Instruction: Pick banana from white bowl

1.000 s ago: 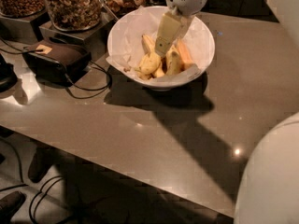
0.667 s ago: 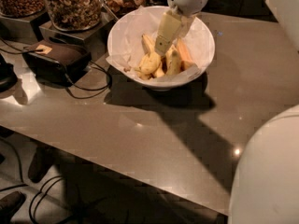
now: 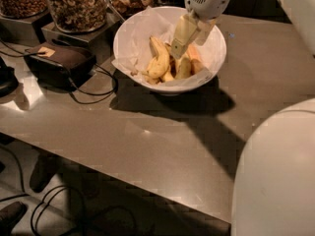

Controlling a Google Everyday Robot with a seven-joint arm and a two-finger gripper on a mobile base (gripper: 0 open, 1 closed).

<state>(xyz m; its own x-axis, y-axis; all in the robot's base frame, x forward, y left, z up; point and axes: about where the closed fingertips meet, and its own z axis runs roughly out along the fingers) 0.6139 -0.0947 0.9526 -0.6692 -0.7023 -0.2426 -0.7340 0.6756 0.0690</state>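
The tool (image 3: pixel 178 50) is reaching down into the white bowl (image 3: pixel 217 58), with its pale tip sitting among the fruit, just beside the banana (image 3: pixel 160 60). The tool is apart. The banana is lying in the left half of the bowl, long and curved, yellow with brown spots. An orange-looking banana (image 3: pixel 196 63) is lying to its right. Crumpled white paper (image 3: pixel 135 38) is lining the smooth round bowl. The bowl is sitting near the back of the flat grey worktop (image 3: pixel 162 146), which is shining a little. Glass jars of nuts (image 3: pixel 76 4) and a dark box (image 3: pixel 61 63) with a thin cable (image 3: pixel 93 100) are crowding the left side. A wide stretch of worktop is running from the bowl to the straight front edge.
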